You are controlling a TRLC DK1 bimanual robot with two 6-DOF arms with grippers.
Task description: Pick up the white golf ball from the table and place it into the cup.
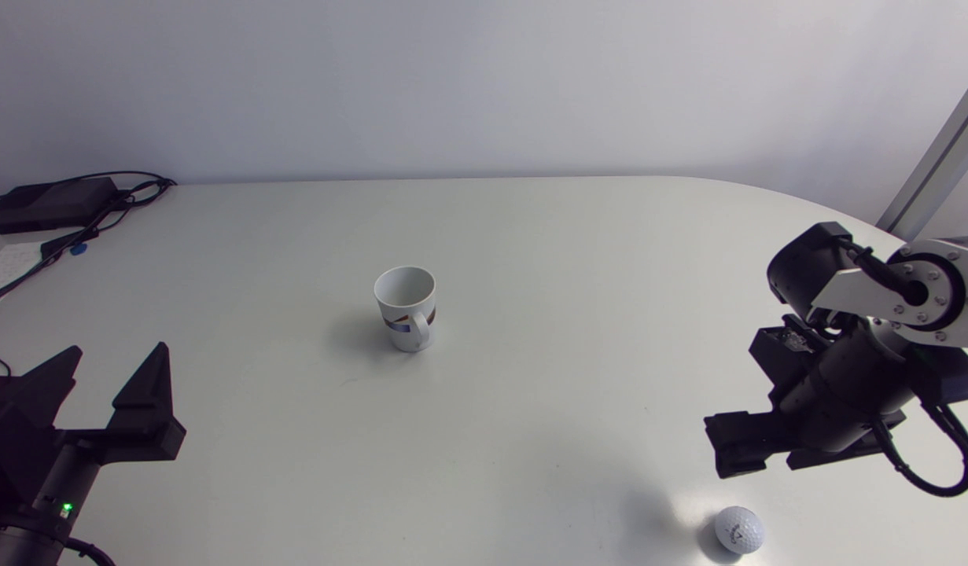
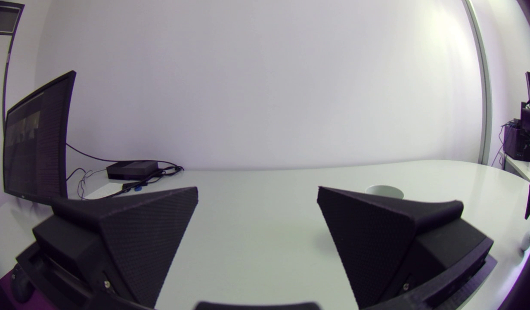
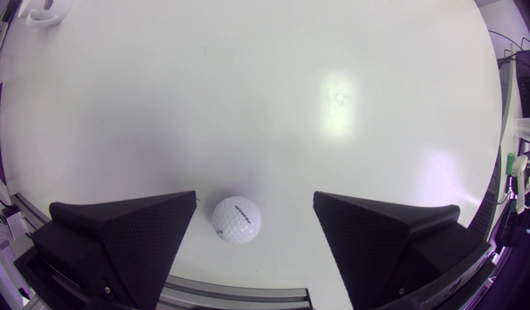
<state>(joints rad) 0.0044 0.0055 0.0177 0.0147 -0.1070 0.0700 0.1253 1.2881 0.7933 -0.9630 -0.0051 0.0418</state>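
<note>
Honestly, nothing of the job was done at this point. The golf ball sat on the surface down by the near edge on the right side, and the cup stood upright near the middle, well apart from it, handle turned toward the near edge.

The right arm hung over the ball with its jaws wide. From the right wrist the ball showed in the gap between the two fingers, closer to one of them, neither touching it. So the grab, the lift, the carry over to the cup and the drop were all left to do. The left arm sat off at its own side, jaws wide too, nothing in them.

Stuff I couldn't make out:
- How high the right jaws were above the ball, no view settled that.
- The very bottom of the cup. What showed of the inside looked empty.
- From the left wrist only the cup's rim peeked over one finger, and a tiny pale blob at the edge might have been the ball, can't say.
- The right wrist caught just a cut-off bit of the cup.
</note>
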